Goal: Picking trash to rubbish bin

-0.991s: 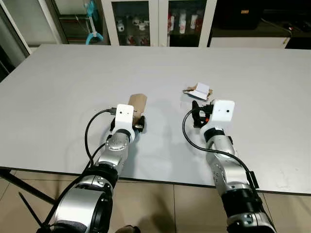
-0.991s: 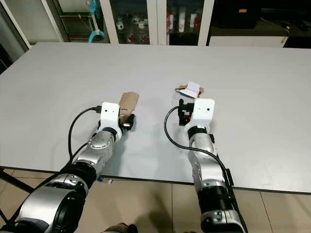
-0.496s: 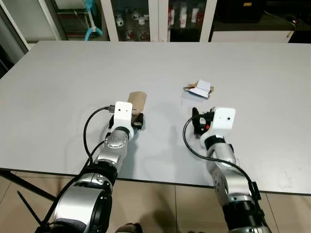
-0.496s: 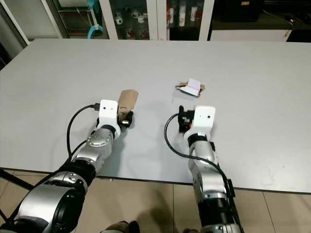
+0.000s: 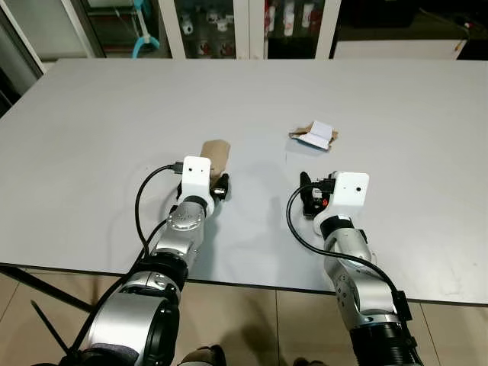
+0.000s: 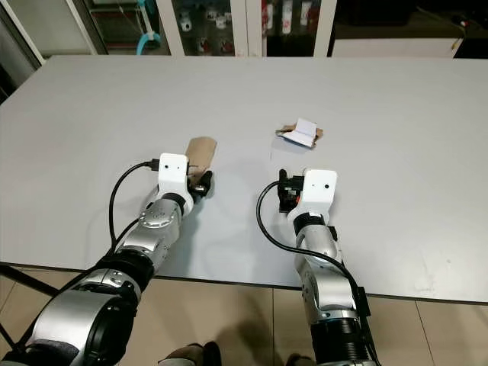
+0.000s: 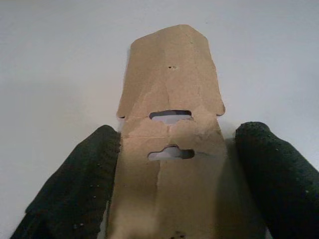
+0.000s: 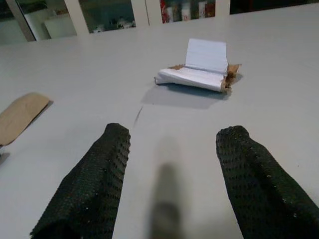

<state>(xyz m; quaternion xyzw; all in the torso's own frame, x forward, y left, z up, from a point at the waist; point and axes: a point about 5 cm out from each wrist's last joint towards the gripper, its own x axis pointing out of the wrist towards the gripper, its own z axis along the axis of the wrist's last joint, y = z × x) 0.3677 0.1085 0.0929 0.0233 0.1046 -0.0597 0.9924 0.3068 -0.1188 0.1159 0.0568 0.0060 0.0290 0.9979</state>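
Presumably light and floppy, the torn cardboard piece [image 7: 169,134] near the table's [image 5: 91,137] front edge is straddled by the parted left gripper [image 7: 174,184]; the right gripper [image 8: 172,184] is spread, empty.

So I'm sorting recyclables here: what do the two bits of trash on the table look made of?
The brown strip between the left gripper's open jaws looks like thin matte cardboard: torn fibrous edges, die-cut slots. The scrap ahead of the right gripper looks like white paper folded over torn brown card; whether it is coated can't be told.
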